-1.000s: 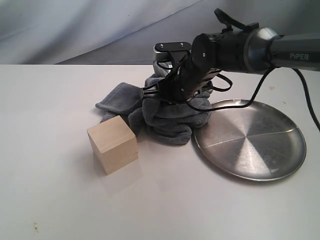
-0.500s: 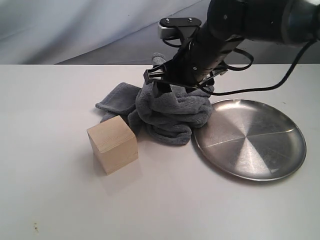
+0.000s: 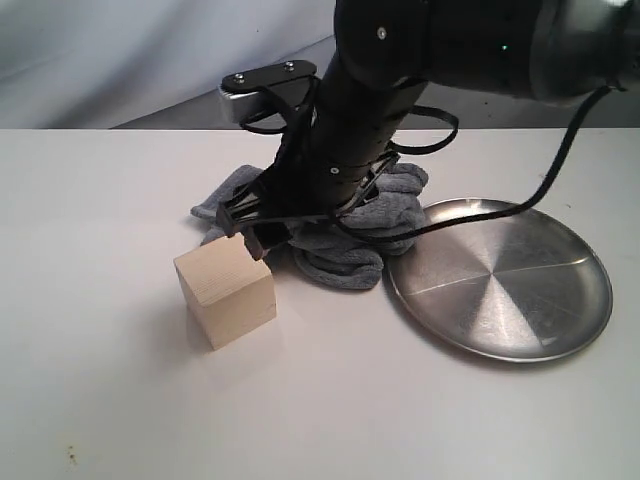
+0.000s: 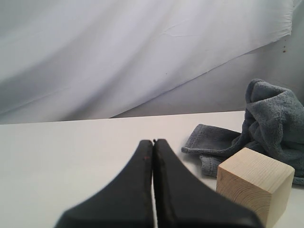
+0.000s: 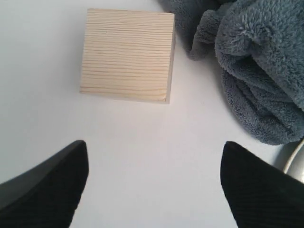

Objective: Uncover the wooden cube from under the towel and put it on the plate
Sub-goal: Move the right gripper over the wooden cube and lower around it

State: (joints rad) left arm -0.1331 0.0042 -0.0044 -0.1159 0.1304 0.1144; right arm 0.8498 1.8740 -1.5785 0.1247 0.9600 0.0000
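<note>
My right gripper point(image 3: 250, 235) hangs low over the white surface point(image 3: 120, 400) with its fingers spread wide and nothing between them; in my right wrist view only bare surface shows in the gap. The wooden cube point(image 3: 225, 288) stands uncovered and flat on the surface, just past my fingertips, its straight grain lines facing up. It is not on the plate point(image 3: 500, 285). The towel point(image 3: 345, 255) lies bunched in a soft blue-grey heap just beside the cube, between it and the plate, and the heap's far side comes up to the plate's rim. The plate sits on the surface well apart from the cube, shiny, with nothing lying in it; a black cable point(image 3: 560, 170) from my arm hangs above its far edge.

My left gripper point(image 4: 153, 142) has its fingers pressed together, holding nothing, pointed along the surface, with the cube and towel off to the right.

The surface is matte and plain, with a few small dark specks point(image 3: 70, 455) near its front edge. Behind it hangs a pale cloth backdrop point(image 3: 120, 60) with long soft folds
</note>
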